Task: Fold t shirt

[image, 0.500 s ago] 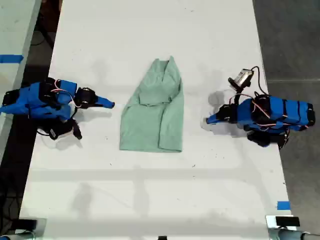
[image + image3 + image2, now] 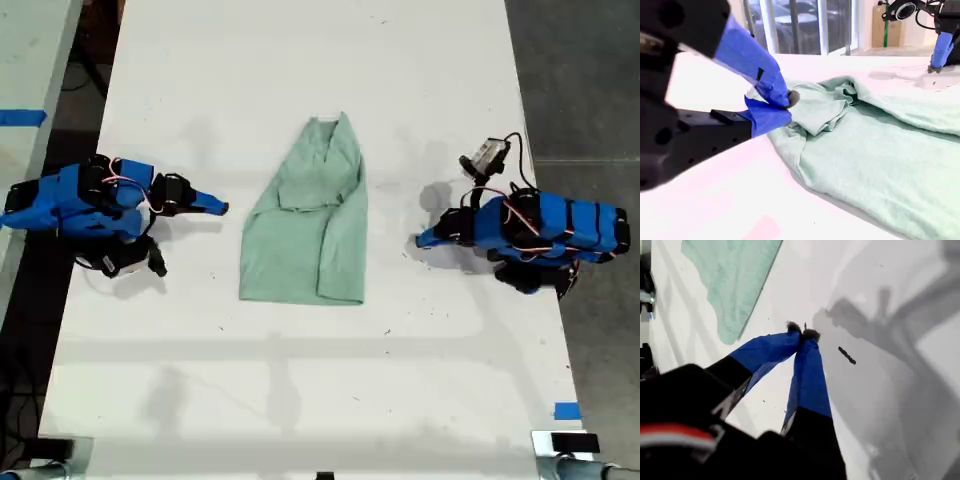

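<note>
The pale mint-green t shirt [image 2: 310, 230] lies partly folded and creased in the middle of the white table [image 2: 300, 400]. My first gripper [image 2: 420, 240] rests at the exterior view's right, a short way from the shirt's edge, shut on nothing. In its wrist view the blue tips [image 2: 802, 331] touch over bare table, and a shirt corner [image 2: 725, 275] shows beyond. My second gripper [image 2: 222, 208] sits at the exterior view's left, also apart from the cloth and shut with nothing in it [image 2: 789, 106]. Its wrist view looks across the rumpled shirt [image 2: 880, 150] to the first arm [image 2: 942, 47].
A blue tape strip [image 2: 566, 410] marks the table's edge at the exterior view's lower right. Another blue tape piece [image 2: 20, 117] is on the bench at that view's left. A small dark mark [image 2: 846, 355] lies on the table by my first gripper.
My first gripper has drawn back slightly from the shirt, toward the exterior view's right. The second arm and the shirt have not visibly moved.
</note>
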Available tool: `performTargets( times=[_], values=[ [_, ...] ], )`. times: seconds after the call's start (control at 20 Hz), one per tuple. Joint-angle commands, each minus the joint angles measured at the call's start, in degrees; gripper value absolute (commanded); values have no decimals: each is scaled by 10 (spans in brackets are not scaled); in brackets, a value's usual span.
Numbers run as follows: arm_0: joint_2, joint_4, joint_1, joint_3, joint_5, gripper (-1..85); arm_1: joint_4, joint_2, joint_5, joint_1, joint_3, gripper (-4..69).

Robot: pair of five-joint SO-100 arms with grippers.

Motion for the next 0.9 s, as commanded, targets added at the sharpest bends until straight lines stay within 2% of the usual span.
performTargets(
  times=[0.0,0.15,0.25,0.3,0.45,0.55,0.6,0.85],
  values=[
    [4,-1,-1,0,-12,-2,1,11,6,4,29,11],
    [-19,-14,6,-4,-13,-3,1,11,5,7,29,11],
    [-120,-34,4,-89,-15,-4,1,11,5,8,29,11],
    [-240,-17,7,-198,-15,-4,1,11,5,10,29,11],
    [-676,97,24,-529,-27,8,0,11,4,10,29,11],
    [-843,137,46,-627,-69,161,0,11,4,7,29,11],
    [-892,134,58,-641,-81,231,0,11,5,5,29,11],
    [-1034,106,108,-649,-154,238,0,11,4,4,29,11]
  ],
)
